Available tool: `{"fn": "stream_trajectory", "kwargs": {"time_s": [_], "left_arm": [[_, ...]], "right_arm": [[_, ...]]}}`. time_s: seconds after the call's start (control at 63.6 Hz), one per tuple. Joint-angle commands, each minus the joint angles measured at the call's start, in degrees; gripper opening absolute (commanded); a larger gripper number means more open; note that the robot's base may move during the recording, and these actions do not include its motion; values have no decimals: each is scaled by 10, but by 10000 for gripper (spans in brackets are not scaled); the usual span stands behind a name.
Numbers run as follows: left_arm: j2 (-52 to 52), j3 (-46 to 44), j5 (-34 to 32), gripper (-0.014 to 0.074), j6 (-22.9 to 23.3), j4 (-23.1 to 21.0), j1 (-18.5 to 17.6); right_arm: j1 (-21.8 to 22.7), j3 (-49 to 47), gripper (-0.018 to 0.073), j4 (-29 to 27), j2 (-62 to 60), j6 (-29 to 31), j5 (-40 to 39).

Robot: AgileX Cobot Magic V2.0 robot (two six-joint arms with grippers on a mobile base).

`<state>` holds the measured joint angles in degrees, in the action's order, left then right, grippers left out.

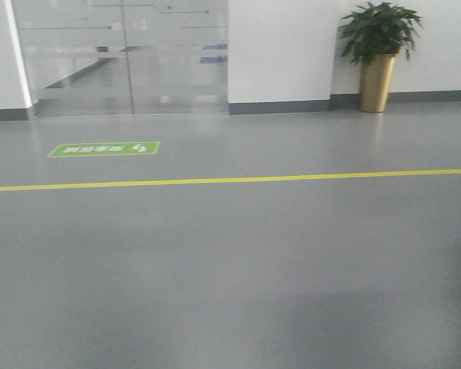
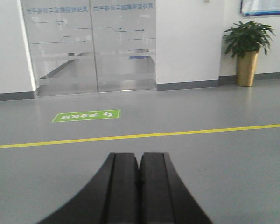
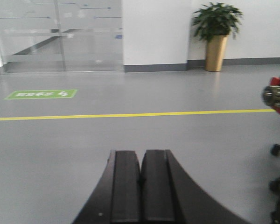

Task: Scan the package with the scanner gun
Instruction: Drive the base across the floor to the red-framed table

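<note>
Well, left gripper (image 2: 139, 157) and right gripper (image 3: 141, 155) hold jaws together.

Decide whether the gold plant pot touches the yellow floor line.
Apart: the front view shows bare grey floor between the gold pot and the yellow line.

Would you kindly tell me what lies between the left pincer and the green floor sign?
In the left wrist view, a yellow line crosses the grey floor between the left pincer and the green floor sign.
</note>
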<state>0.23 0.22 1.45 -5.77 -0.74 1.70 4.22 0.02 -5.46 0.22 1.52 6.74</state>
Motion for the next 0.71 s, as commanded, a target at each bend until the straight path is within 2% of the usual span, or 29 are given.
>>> {"fn": "stream_trajectory", "kwargs": {"time_s": [0.0, 0.691], "left_arm": [[-2, -2, -9, -111, 4, -4, -4], [-2, -2, -9, -111, 4, -4, -4]], "right_arm": [[1, 0, -154, 5, -2, 1, -12], [2, 0, -154, 5, -2, 1, -12]]}}
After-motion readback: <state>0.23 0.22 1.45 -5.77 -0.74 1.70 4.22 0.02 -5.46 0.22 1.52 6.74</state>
